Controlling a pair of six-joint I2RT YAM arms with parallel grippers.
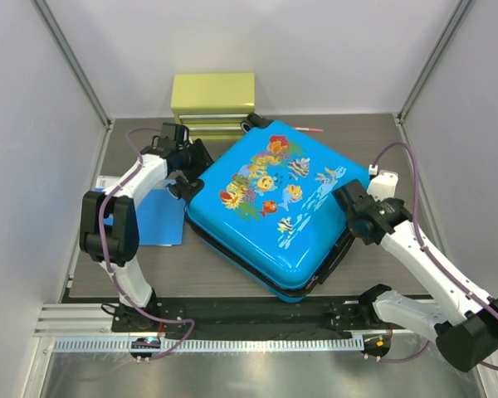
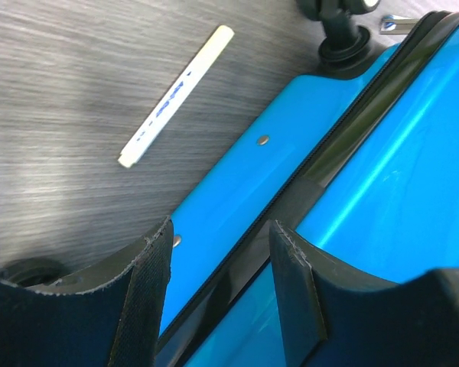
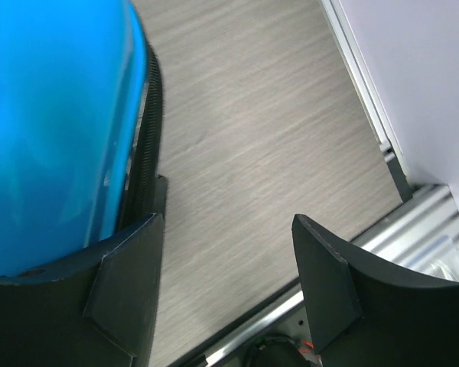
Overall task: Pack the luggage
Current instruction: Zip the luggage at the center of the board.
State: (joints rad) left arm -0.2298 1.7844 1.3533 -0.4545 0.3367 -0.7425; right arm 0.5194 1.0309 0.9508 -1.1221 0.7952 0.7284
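The luggage (image 1: pixel 274 207), a bright-blue hard-shell suitcase with a fish-and-coral print, lies shut and flat in the middle of the grey wood-grain desk (image 1: pixel 382 141). Its printed side faces up and it is turned diagonally. Its far corner sits just beside a yellow-green drawer box (image 1: pixel 213 104) at the back wall. A flat blue folder (image 1: pixel 159 217) lies on the desk to the suitcase's left.

My left end effector (image 2: pixel 220 229) is at the suitcase's left side, near the left corner. Its two fingers stand apart and clamp nothing. In my left wrist view, the dark zip seam between the two blue shells runs through the gap between them. A black wheel (image 2: pixel 340 30) shows at the top of that view, and a white pen (image 2: pixel 176 95) lies on the bare desk well apart from the shell.

My right end effector (image 3: pixel 228 222) is at the suitcase's right corner. Its fingers also stand wide apart and hold nothing. In my right wrist view, the blue shell curves past just beside one finger, and only bare desk shows in the gap.
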